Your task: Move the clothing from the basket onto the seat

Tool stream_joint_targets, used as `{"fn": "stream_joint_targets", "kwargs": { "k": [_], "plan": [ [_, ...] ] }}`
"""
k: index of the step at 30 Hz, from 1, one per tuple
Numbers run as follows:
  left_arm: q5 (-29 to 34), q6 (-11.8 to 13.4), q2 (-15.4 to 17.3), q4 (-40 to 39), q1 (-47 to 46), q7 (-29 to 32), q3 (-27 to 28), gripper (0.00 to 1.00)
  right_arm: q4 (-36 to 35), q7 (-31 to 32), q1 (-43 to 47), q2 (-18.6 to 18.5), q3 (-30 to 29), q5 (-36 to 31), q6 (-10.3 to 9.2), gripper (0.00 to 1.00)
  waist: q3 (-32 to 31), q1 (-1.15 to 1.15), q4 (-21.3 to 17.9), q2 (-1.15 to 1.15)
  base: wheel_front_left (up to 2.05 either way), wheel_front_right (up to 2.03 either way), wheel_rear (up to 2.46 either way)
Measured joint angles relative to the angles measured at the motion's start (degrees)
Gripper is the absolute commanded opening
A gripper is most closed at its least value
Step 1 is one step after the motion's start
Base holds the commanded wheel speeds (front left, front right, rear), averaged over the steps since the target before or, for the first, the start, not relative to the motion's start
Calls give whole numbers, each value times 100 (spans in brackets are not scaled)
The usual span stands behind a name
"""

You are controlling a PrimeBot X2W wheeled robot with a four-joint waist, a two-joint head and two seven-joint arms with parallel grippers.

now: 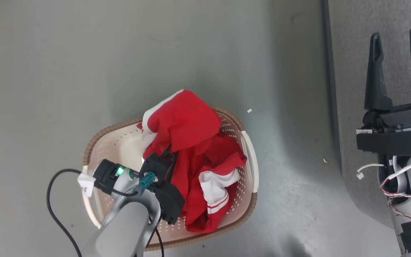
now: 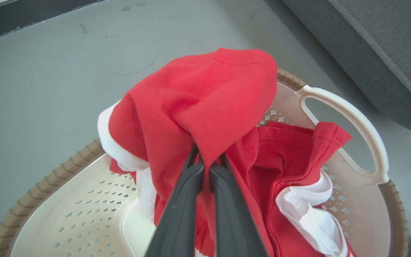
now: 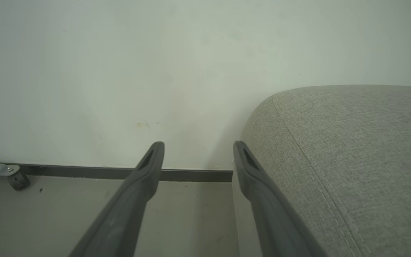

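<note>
Clothing (image 1: 187,142) fills the basket (image 1: 120,142), left gripper (image 2: 207,159) clenched on a red fold. Lift until the fabric hangs clear, then swing to the seat (image 1: 348,71) at three o'clock; right gripper (image 1: 398,67) hangs released.

The basket (image 1: 123,142) stands on the floor (image 1: 84,53). The clothing (image 1: 187,125) lies inside the basket, heaped toward its right and far sides and rising above its rim. The left gripper (image 2: 207,160) reaches into the basket, among the clothing. The seat (image 1: 348,71) lies apart to the basket's right, with the right gripper (image 1: 396,34) over its edge.
</note>
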Motion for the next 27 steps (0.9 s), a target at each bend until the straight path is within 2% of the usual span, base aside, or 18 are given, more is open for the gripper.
{"fn": "stream_joint_targets", "kwargs": {
  "k": [8, 17, 27],
  "plan": [
    [-126, 5, 0, -279, 325, 1, 10, 0, 227, 0, 351, -20, -71, -2, 58, 100, -468, 0, 188, 0, 0, 0, 0],
    [-264, -13, -4, -497, 452, 1, 263, 0, 576, 0, 784, 1, -94, -3, 85, 100, -1130, -1, 350, 0, 0, 0, 0],
    [-364, -294, 124, -821, 538, 0, 407, 0, 970, 1, 1139, 134, -13, -15, 175, 100, -1959, -1, 471, -1, 0, 0, 0]
  ]
}}
